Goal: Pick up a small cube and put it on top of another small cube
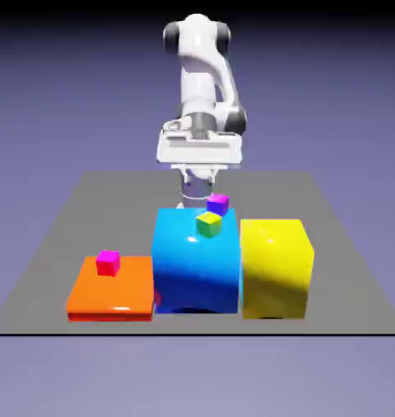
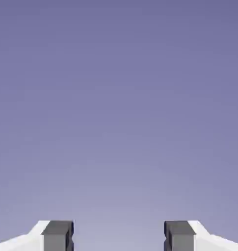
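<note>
The small cube to be picked up shows in neither view. The other small cube (image 1: 218, 204), tiny and purple, sits on the far part of the big blue block's (image 1: 195, 261) top. My gripper (image 1: 197, 187) hangs behind that block, just to the exterior view's left of the purple cube and apart from it. In the hand view my gripper (image 2: 119, 238) is open: the two grey fingertips (image 2: 58, 235) stand wide apart with only the plain backdrop between them.
A yellow-green small cube (image 1: 208, 224) rests on the blue block, nearer the camera than the purple one. A magenta small cube (image 1: 107, 261) sits on the low orange block (image 1: 112, 289) at the exterior view's left. A tall yellow block (image 1: 275, 267) stands right of the blue one.
</note>
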Robot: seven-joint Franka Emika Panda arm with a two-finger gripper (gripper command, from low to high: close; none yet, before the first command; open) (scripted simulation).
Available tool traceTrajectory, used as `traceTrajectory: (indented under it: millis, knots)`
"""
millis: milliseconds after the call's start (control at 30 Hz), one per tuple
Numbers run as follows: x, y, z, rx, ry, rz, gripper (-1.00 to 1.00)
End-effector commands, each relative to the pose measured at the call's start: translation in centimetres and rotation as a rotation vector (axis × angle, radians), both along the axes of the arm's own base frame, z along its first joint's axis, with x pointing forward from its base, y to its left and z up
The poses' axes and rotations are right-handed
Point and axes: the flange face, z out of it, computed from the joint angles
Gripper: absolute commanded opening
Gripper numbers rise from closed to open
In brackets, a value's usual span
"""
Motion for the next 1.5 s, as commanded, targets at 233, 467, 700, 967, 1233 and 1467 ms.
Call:
traceTrajectory:
  millis: [233, 467, 700, 967, 1233, 1467]
  knots:
    - [6.4, 4.6, -2.2, -0.097, 0.067, 0.237, 0.0]
    - [11.4, 9.6, -5.4, -0.263, 0.109, 0.434, 0.0]
    - [15.1, 15.7, -8.7, -0.506, 0.119, 0.635, 0.0]
    - [17.3, 24.7, -10.9, -0.871, 0.069, 0.868, 0.0]
    - [11.3, 36.1, -15.5, -1.385, -0.042, 1.408, 0.0]
    - [1.2, 38.6, -24.3, -1.61, -0.045, 2.009, 0.0]
